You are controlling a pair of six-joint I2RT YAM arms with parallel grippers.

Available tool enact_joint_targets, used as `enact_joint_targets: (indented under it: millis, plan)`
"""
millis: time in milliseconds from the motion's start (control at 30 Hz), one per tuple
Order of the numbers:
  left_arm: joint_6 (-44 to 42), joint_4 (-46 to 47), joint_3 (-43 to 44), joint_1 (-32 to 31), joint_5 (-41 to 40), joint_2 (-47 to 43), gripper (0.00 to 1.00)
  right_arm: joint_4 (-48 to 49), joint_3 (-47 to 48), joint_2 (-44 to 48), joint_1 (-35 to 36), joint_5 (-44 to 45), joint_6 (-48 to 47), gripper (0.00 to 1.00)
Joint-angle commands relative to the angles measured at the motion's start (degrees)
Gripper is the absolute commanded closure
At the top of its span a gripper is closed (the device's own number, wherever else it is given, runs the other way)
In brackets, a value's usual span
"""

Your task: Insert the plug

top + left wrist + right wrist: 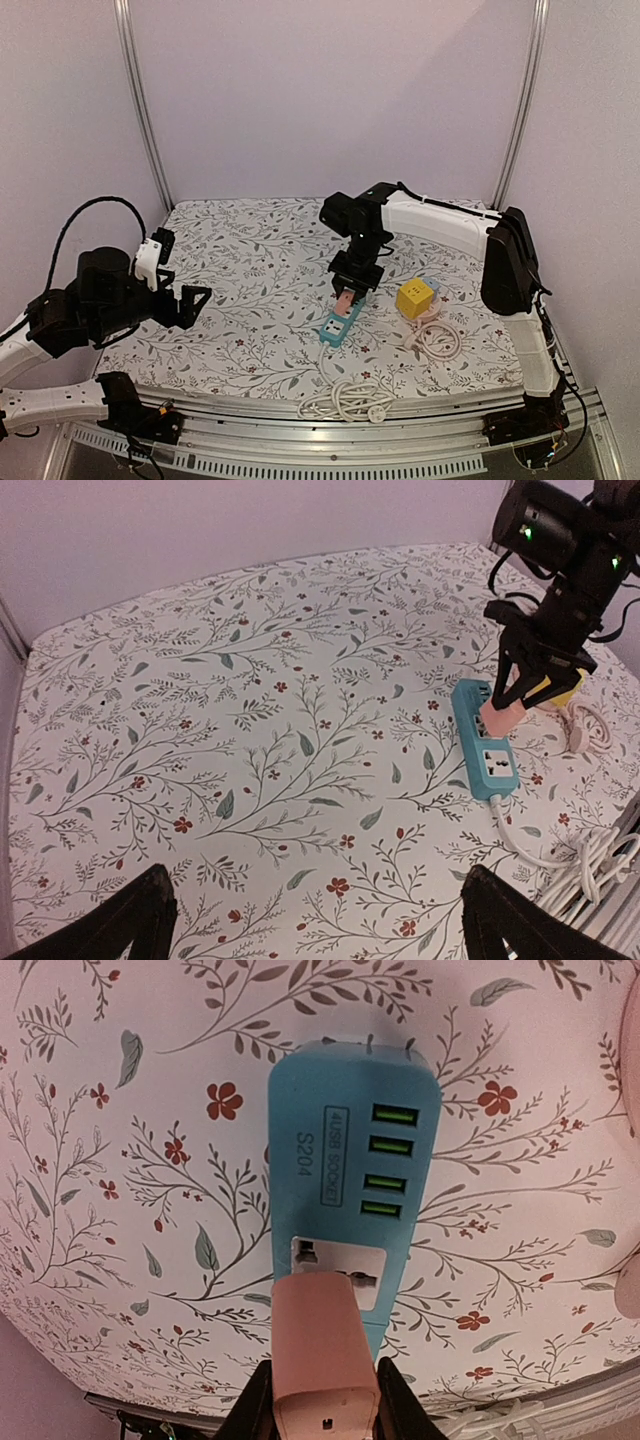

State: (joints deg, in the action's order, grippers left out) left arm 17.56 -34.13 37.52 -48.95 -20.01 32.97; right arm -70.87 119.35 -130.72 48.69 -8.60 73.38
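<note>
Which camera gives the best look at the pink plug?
Right wrist: the plug fills the foreground, at a socket on the power strip. Left wrist shows the plug small, from the side; the top view shows only a pink sliver.

The plug point(322, 1345) is a salmon-pink rectangular block, held upright in the closed right gripper point(325, 1400) over a white socket face of the power strip point(340, 1140). Whether its prongs have entered the socket cannot be told. The power strip is a light-blue bar lying flat on the floral surface point(120, 1210), with four green USB ports in a row beside the printed label "4USB SOCKET S204". Its white cable point(345, 400) is coiled near the front edge.
</note>
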Motion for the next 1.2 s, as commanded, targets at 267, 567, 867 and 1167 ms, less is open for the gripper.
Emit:
enact_joint_targets:
  millis: [267,567,867,1167]
  plan:
    - [-0.12,0.54,-1.12,0.70,-0.30,-1.21,0.01,-2.18,0.33,-4.82,-0.35,3.42,2.01,1.00]
    - [-0.14,0.48,-1.22,0.69,-0.29,-1.59,0.00,-4.25,0.27,-5.96,-0.39,4.82,3.18,1.00]
    - [0.01,0.39,-1.28,0.61,-0.47,-1.85,0.01,-7.62,0.43,-7.47,-0.16,7.06,2.60,1.00]
    - [0.09,0.49,-1.39,0.61,-0.74,-1.61,0.01,-8.67,-9.78,0.44,-0.01,7.63,0.27,1.00]
